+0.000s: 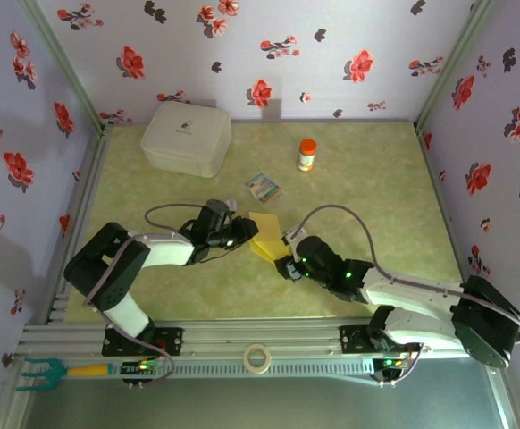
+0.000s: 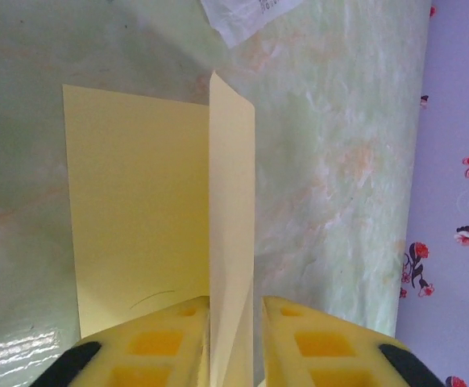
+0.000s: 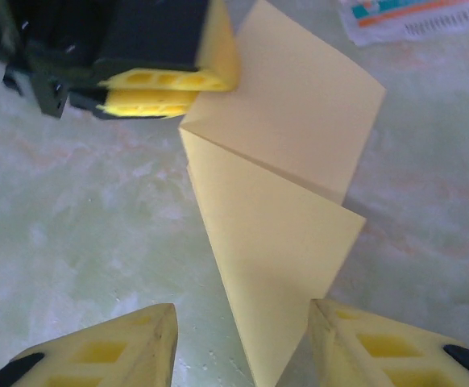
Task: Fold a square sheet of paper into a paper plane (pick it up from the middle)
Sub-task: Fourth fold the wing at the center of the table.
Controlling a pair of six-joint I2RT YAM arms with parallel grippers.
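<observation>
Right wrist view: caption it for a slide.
The left gripper straddles the raised flap of the folded square sheet of paper while the right gripper stands open around its near corner.

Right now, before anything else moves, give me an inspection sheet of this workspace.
Surface: green marbled table.
Job's things: square sheet of paper, partly folded, one flap raised.
Clutter: white box, orange-capped bottle, printed packet; tape roll and green tool on the front rail.
Grippers: left gripper straddles the raised flap, grip unclear; right gripper open, the sheet's point between its fingers.
Cables: grey cable looped by each arm.
Surroundings: floral walls on three sides.
</observation>
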